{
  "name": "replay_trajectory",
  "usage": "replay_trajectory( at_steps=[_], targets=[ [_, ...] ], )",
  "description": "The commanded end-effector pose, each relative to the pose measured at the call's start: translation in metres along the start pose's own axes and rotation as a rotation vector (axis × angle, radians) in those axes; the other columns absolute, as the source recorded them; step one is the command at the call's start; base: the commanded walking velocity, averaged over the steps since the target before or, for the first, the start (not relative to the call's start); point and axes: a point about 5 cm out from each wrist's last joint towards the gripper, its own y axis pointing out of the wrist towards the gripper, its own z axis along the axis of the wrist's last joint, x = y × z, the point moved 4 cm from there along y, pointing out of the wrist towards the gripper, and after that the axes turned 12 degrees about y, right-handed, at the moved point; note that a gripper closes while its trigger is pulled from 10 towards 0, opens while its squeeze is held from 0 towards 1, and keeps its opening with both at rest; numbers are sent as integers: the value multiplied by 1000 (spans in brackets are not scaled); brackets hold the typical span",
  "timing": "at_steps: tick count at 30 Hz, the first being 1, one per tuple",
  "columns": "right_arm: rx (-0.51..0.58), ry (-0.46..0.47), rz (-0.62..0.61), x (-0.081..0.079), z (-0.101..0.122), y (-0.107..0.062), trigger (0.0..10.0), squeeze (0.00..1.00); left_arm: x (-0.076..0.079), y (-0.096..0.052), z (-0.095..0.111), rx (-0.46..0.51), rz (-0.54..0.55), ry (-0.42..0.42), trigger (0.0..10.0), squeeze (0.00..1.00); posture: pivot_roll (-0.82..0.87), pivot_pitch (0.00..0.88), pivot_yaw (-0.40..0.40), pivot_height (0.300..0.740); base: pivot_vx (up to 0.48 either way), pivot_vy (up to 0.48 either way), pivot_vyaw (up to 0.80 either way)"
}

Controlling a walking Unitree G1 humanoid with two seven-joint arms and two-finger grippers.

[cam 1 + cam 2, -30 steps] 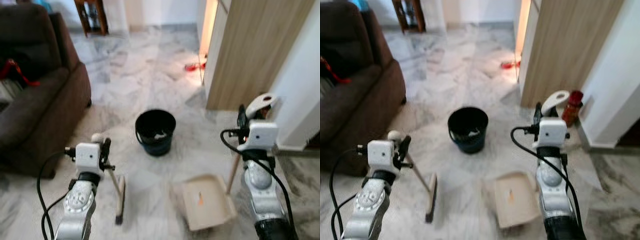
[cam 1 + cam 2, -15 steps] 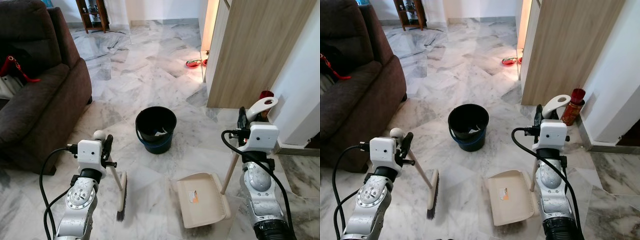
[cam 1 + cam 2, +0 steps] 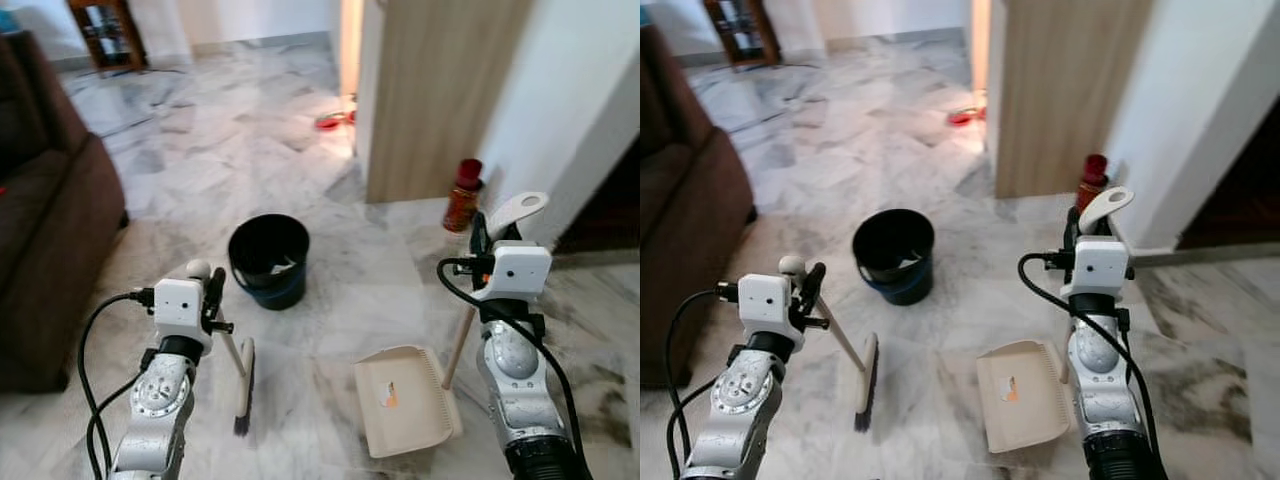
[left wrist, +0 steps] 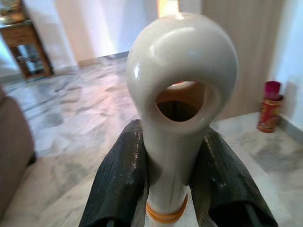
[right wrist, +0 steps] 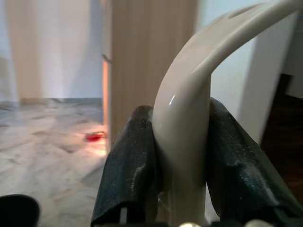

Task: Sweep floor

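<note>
The left gripper [image 4: 177,189] clamps the broom [image 3: 243,375] handle lower left; the right gripper [image 5: 182,177] clamps the dustpan [image 3: 405,400] handle, lower right.

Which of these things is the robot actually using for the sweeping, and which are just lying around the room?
For the sweeping:
- broom, its handle held in the left gripper
- dustpan, its handle held in the right gripper
- black bucket, which looks like the bin for the sweepings

Just lying about:
- brown sofa
- red canister by the wall
- wooden shelf at the back
</note>
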Motion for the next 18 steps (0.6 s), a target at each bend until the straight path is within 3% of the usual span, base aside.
replay_trajectory(
  at_steps=[1,18],
  targets=[
    [49,15,8,-5,13,5,10000,0,-6,2,5,30,15,23,10000,0,-63,59,73,740,0,0,-800],
    [54,12,-6,-1,17,9,10000,0,-7,9,11,47,16,30,10000,0,-23,84,84,740,0,0,-800]
  ],
)
